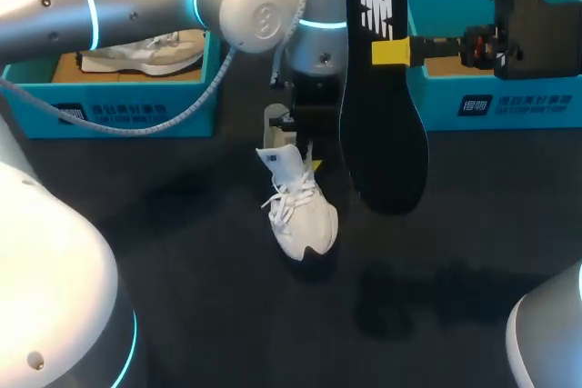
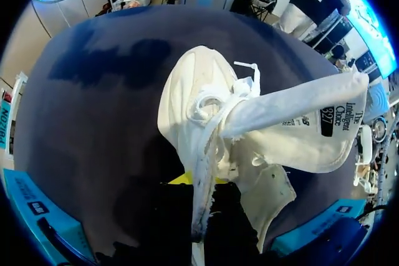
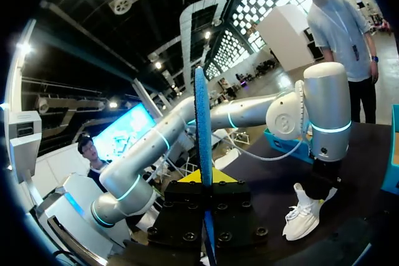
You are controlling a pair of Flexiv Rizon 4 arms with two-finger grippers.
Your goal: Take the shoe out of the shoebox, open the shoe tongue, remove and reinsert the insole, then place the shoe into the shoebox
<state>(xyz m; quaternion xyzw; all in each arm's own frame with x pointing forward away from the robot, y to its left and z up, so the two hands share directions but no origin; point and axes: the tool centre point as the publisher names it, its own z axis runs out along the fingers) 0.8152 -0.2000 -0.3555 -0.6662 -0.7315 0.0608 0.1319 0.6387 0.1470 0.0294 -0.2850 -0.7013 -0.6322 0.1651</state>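
Observation:
A white shoe (image 1: 305,215) stands on the dark table (image 1: 182,252) near the middle, toe towards me. Its tongue (image 2: 299,123) is pulled out to one side. My left gripper (image 1: 309,163) comes down from above and is shut on the shoe's (image 2: 193,104) rear rim, one yellow tip (image 2: 184,179) showing beside it. My right gripper (image 1: 391,52) is shut on a black insole (image 1: 382,134), held upright in the air to the right of the shoe. In the right wrist view the insole (image 3: 201,129) is edge-on between the yellow tips (image 3: 187,177), and the shoe (image 3: 305,213) is ahead under my left arm (image 3: 324,110).
A teal shoebox (image 1: 118,120) at the back left holds a second white shoe (image 1: 150,52). Another teal shoebox (image 1: 509,102) stands at the back right, behind my right gripper. Bare table lies in front of the shoe.

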